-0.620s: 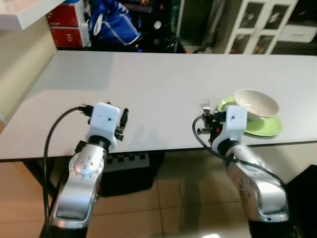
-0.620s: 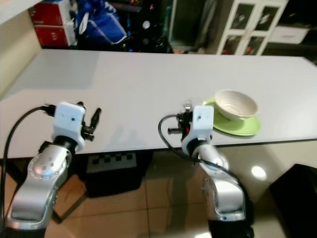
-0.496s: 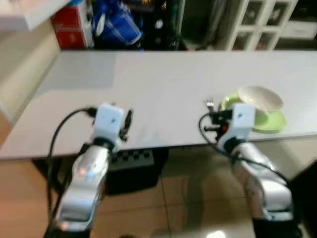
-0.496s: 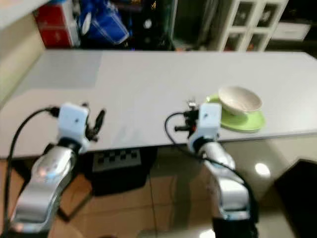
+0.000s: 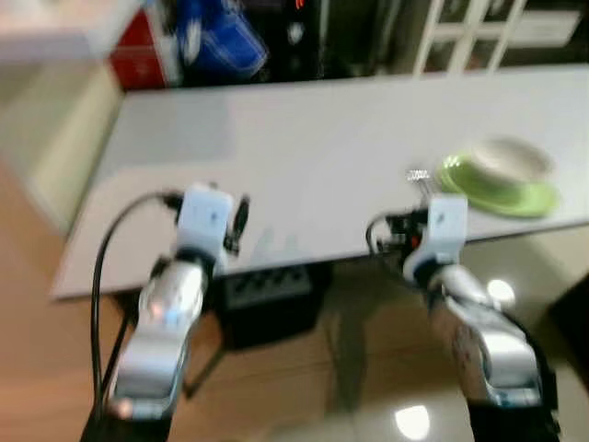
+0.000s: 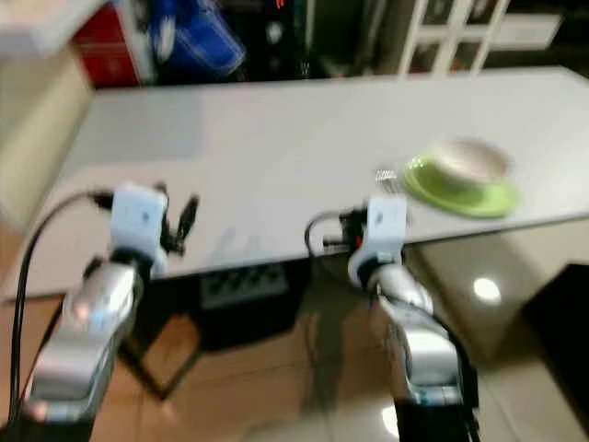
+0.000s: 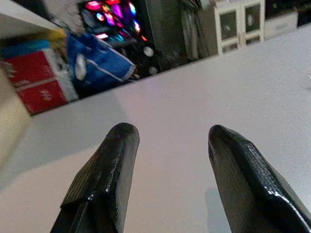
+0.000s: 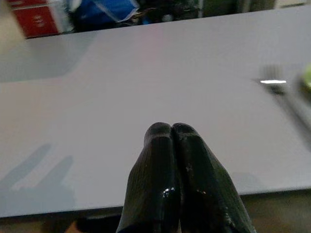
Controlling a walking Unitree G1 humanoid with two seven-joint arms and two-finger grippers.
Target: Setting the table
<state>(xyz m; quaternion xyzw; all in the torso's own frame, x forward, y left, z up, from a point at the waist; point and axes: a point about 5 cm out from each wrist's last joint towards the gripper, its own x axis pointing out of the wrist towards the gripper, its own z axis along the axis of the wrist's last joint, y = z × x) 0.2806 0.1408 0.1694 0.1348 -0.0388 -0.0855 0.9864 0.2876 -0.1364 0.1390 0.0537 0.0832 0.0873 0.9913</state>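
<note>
White table (image 5: 304, 147) — bowl (image 5: 513, 158) on green plate (image 5: 515, 195), fork (image 5: 421, 179) beside.

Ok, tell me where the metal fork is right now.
The metal fork lies on the white table, on the robot's right, just left of the green plate holding the white bowl, beyond the right gripper.

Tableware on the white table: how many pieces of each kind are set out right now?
Round green plate: 1
White ceramic bowl, sitting on the plate: 1
Silver metal fork, lying beside the plate: 1
Total: 3
</note>
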